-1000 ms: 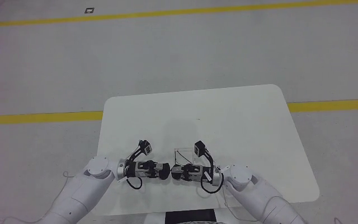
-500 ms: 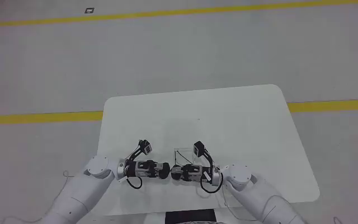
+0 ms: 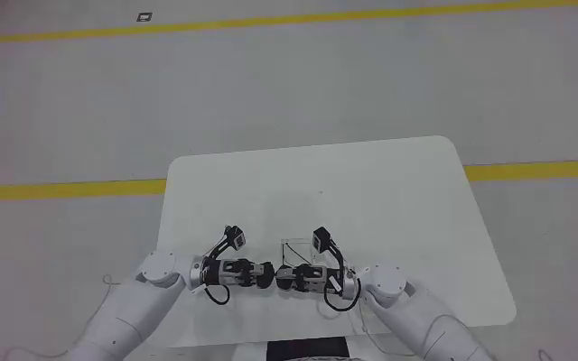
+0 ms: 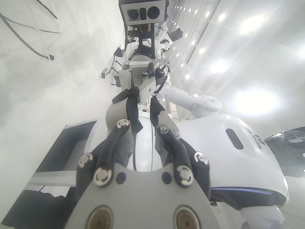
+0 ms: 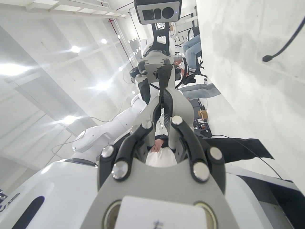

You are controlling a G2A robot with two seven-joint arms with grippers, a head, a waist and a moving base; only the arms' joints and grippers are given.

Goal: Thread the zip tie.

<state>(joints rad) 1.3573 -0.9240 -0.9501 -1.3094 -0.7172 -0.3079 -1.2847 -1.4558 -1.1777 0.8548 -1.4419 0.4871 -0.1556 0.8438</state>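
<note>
White surface (image 3: 388,199), left hand (image 3: 268,276) and right hand (image 3: 283,278) tip to tip near its 6 o'clock edge, right hand clenched on a thin black zip tie (image 5: 167,107), left hand's grip could not be told, loose zip ties (image 3: 294,244) lay at 12 o'clock of the hands.

Over the table (image 3: 379,199), left gripper (image 3: 268,275) and right gripper (image 3: 281,276) tip to tip: anything held between them too small to tell. On the table just beyond them, thin dark outline (image 3: 296,251): too small to identify. On the table, zip tie (image 5: 283,48): head end shown, tail cut off by the view's edge. On the table, black straps (image 4: 50,57): far ends cut off likewise, count uncertain.
</note>
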